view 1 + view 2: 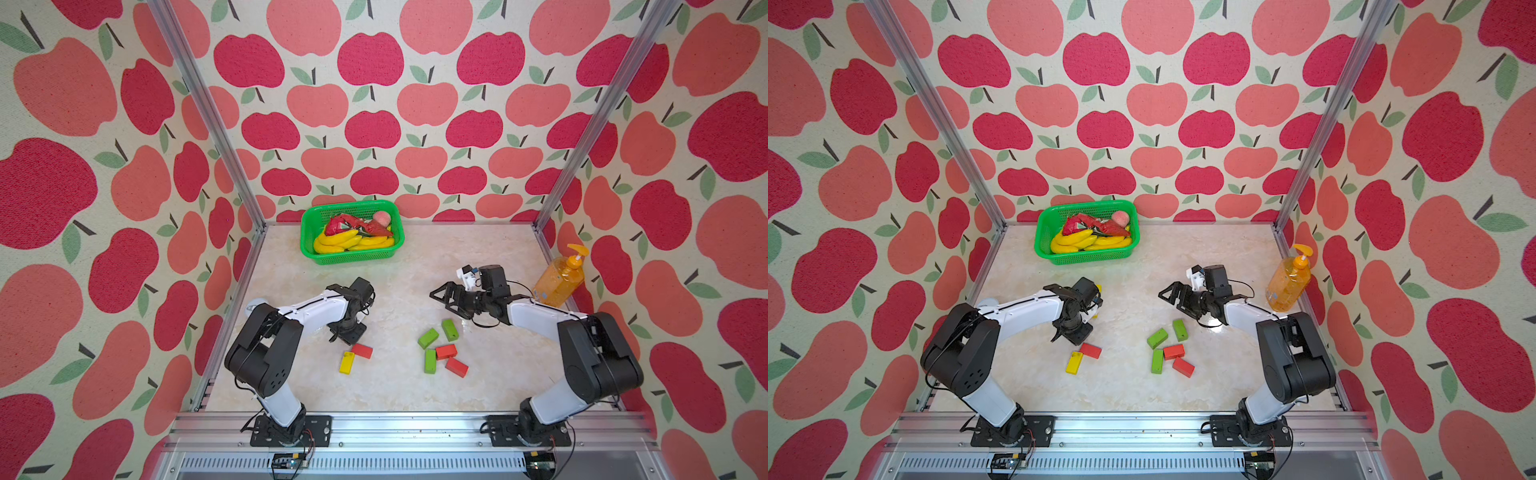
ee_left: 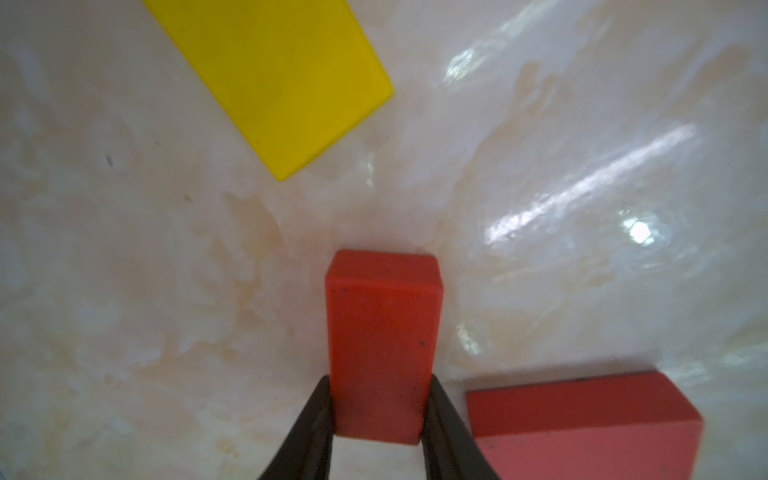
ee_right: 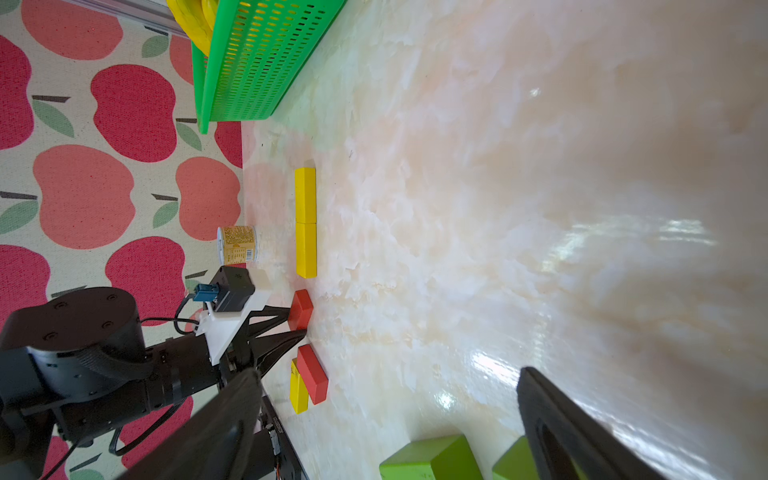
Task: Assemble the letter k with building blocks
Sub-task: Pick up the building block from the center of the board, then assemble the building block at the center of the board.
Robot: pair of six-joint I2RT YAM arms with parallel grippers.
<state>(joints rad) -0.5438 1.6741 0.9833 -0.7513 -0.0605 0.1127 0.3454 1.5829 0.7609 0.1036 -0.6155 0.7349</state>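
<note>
One red brick [image 2: 382, 345] between left jaws — red neighbour [image 2: 582, 424] alongside

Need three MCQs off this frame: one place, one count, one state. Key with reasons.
1. The green basket sits at the table's: A) far edge B) near edge C) centre.
2. Count of green blocks on the table: A) two B) three C) five.
3. The right gripper is: A) shut on a block B) open, empty C) out of view.
Key: 1 A, both top views show it at the back; 2 B, three show in both top views; 3 B, its fingers stand wide apart with nothing between.
</note>
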